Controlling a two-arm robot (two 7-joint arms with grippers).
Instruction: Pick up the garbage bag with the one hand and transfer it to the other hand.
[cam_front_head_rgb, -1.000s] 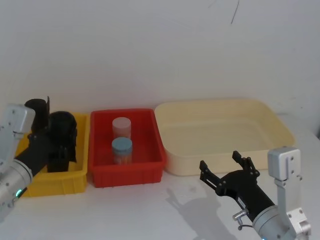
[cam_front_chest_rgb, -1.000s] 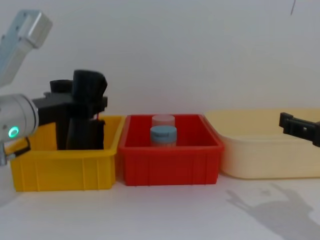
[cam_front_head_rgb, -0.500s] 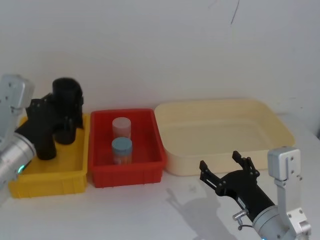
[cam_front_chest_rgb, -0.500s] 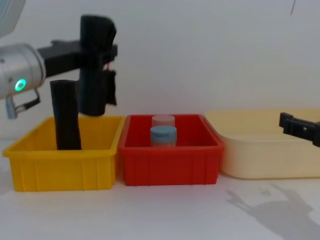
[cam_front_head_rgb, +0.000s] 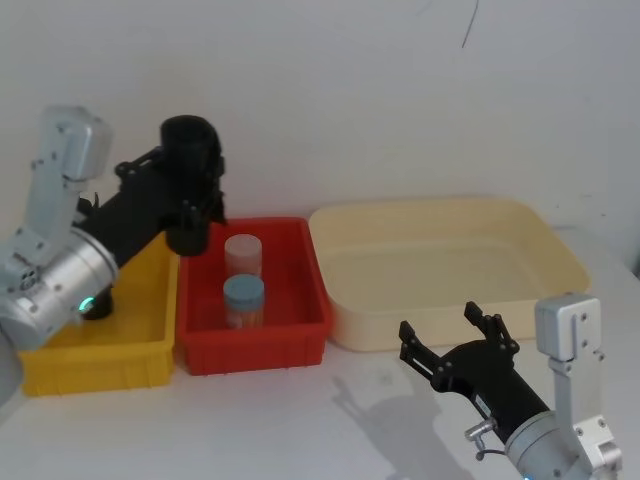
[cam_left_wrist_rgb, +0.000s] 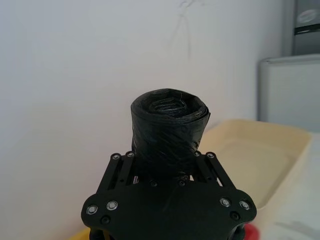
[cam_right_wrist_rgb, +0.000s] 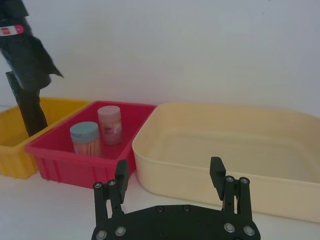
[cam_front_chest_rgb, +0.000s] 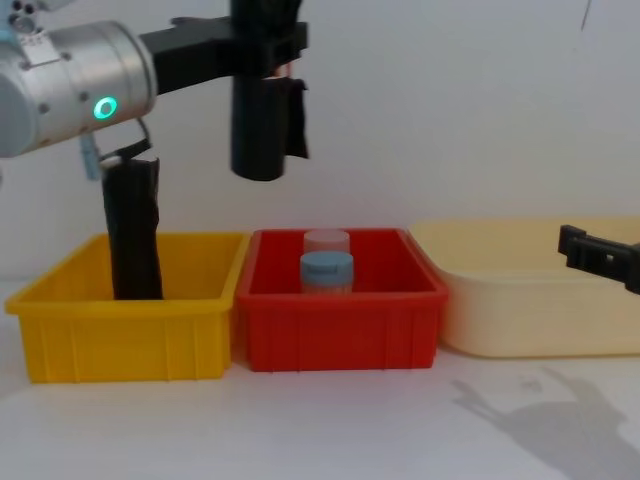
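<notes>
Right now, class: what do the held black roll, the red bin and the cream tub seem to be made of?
Black crinkly roll, held aloft in the left gripper: thin plastic film, creased, faintly shiny. Red rectangular bin: rigid moulded plastic, ribbed walls. Cream tub: probably plastic, matt, rolled rim. Right gripper, open, sits low right.

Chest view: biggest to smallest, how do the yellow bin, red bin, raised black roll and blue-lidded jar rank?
1. Yellow plastic bin and red plastic bin: nearly alike, unranked.
2. Black crinkly garbage bag roll, held by the left gripper.
3. Blue-lidded jar, partly behind the red wall.
</notes>
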